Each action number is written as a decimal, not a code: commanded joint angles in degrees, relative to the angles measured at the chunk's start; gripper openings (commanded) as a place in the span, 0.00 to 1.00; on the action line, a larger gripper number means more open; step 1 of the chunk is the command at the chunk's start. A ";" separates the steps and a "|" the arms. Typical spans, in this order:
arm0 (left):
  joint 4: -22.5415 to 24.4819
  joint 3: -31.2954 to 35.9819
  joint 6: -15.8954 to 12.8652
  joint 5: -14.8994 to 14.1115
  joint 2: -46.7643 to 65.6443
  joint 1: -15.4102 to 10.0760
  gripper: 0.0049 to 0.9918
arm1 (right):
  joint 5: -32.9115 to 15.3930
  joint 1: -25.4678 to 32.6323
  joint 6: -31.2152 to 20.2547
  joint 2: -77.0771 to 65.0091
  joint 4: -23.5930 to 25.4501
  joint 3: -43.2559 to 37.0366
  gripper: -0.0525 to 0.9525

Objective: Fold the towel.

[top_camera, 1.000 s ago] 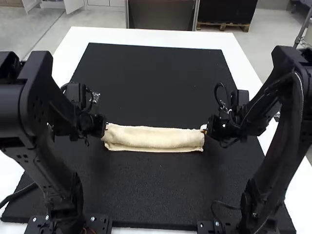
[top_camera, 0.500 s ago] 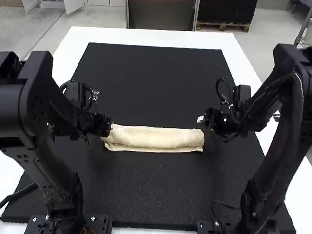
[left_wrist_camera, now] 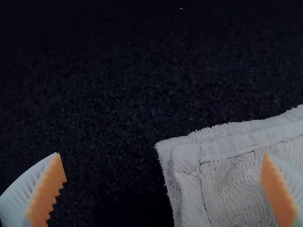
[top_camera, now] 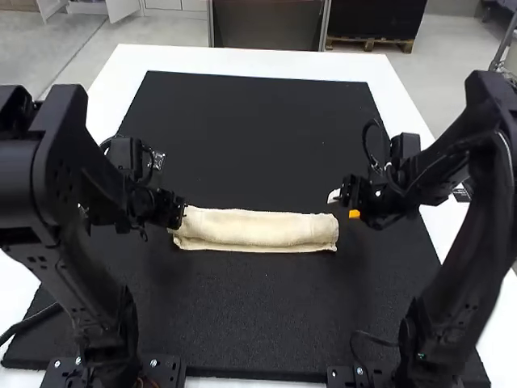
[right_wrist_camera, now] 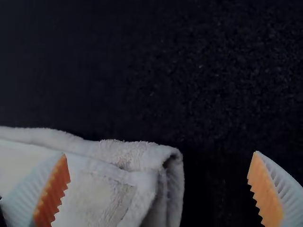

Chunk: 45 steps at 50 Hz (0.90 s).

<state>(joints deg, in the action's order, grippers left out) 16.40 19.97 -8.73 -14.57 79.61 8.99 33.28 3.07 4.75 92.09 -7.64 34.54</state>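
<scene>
I see a plain cream towel [top_camera: 257, 229] between the left and right edges of a black, faintly speckled mat [top_camera: 258, 315], white worktop [top_camera: 258, 63] past its far edge. My fingers [left_wrist_camera: 22, 191] are white with orange pads [right_wrist_camera: 266, 191]; both arms are black.

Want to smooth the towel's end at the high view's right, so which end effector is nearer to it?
Right. The right end effector hovers close by that end of the towel, its fingers apart; the left end effector is at the opposite end.
</scene>
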 commanded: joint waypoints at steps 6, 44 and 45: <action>-0.06 0.42 0.47 -0.46 0.54 0.23 0.97 | 1.79 0.27 -3.35 -4.29 5.97 2.02 0.91; -1.20 1.22 0.56 -0.46 0.54 0.23 0.97 | -1.90 -3.77 -5.46 -2.62 11.86 1.23 0.96; -1.20 1.22 0.47 -0.46 0.54 0.23 0.97 | -2.69 -4.13 -5.46 -2.62 11.86 1.23 0.96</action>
<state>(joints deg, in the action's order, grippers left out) 15.05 19.97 -8.56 -14.57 79.61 8.99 33.41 0.71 -0.86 88.47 4.16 35.44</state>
